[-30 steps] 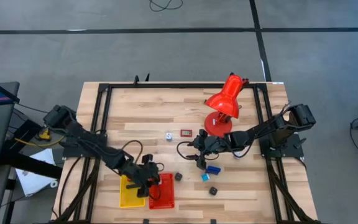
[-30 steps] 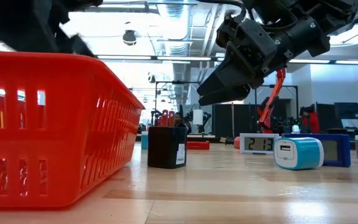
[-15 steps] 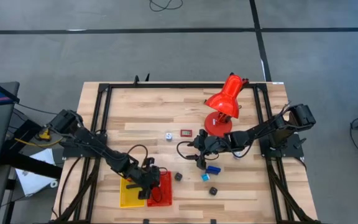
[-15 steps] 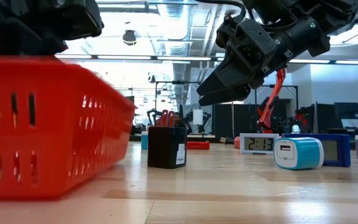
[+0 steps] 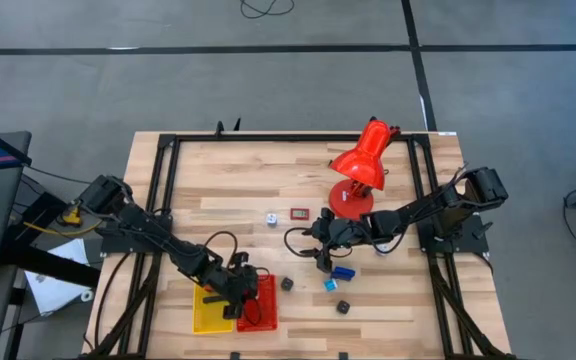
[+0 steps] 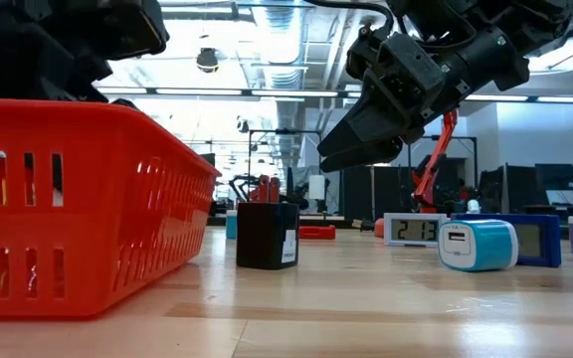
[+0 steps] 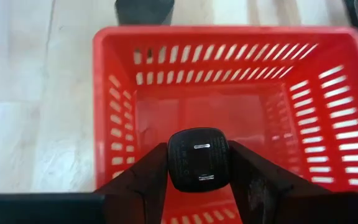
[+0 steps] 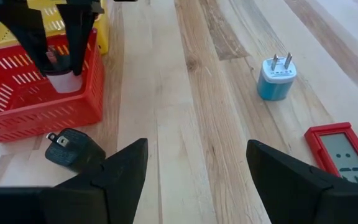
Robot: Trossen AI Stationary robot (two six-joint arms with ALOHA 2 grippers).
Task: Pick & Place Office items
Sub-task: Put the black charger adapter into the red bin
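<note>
Left gripper (image 7: pixel 197 180) hangs over the red basket (image 7: pixel 328 93), fingers clamped on a black plug adapter (image 7: pixel 198 158) with its two prongs facing the wrist camera; the adapter is above the basket's floor, not resting on it. In the high view the left gripper (image 5: pixel 236 292) sits at the near-left part of the wooden surface (image 5: pixel 228 180), over the red basket (image 5: pixel 265 310), which lies just beside a yellow basket (image 5: pixel 204 318). Right gripper (image 5: pixel 320 255) hovers mid-surface near the base of the red desk lamp (image 5: pixel 360 165); its fingers (image 8: pixel 120 171) stand wide apart with nothing between them. Loose items: a second black adapter (image 8: pixel 73 149) lies on the wood just outside the red basket's wall (image 8: pixel 42 115); a blue-and-white plug adapter (image 8: pixel 276 79) stands prongs-up farther out; a red-framed digital clock (image 8: pixel 344 152) lies flat near it. High view also shows a small blue piece (image 5: pixel 343 271) just beside the right gripper, another bluish piece (image 5: pixel 330 285) near it, and a dark cube (image 5: pixel 343 307) toward the near edge. Low view: a black block (image 6: pixel 267 235), a blue-and-white charger (image 6: pixel 477 245) and a small clock (image 6: pixel 416 230) rest on the surface, right gripper (image 6: pixel 351 151) above them.
</note>
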